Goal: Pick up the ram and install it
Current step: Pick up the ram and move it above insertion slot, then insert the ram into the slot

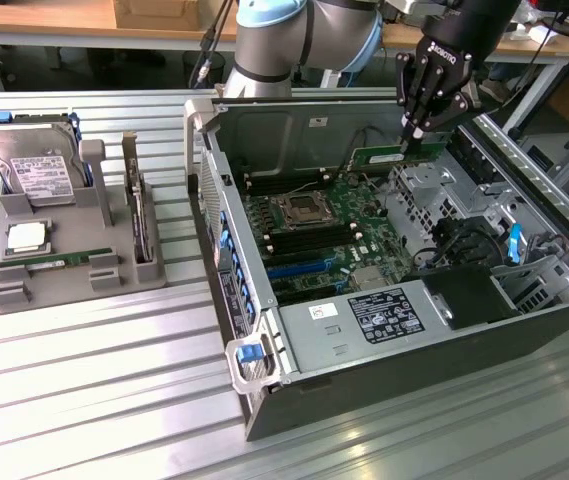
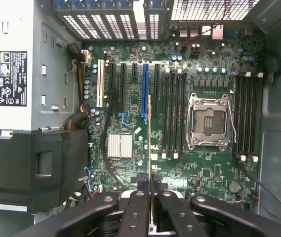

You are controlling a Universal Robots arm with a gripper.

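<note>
in the exterior view you see the gripper (image 1: 411,138) in the upper right of the frame, over the far side of the open computer case (image 1: 384,385). its jaws are clamped on the ram (image 1: 379,155), gripping the long top edge. the green stick hangs level, on edge, above the motherboard (image 1: 314,235), beyond the processor socket (image 1: 299,210) and near the case's back wall. you cannot tell from here whether its lower edge touches a slot. at the left of the frame a grey tray (image 1: 64,290) sits on the slatted table (image 1: 84,380), well apart from the case. it carries a hard drive (image 1: 34,165), a square processor chip (image 1: 26,237) and a second ram stick (image 1: 59,260) lying in its groove.

in the wrist view you look down along the gripper (image 2: 151,190). its dark fingers (image 2: 139,202) press on either side of the ram (image 2: 150,133), seen edge-on as a thin line. it runs over the motherboard (image 2: 204,173), between the blue expansion slot (image 2: 144,91) and the black memory slots (image 2: 175,113) beside the processor socket (image 2: 209,121). the power supply (image 2: 12,59) lies across the board from the socket.
</note>
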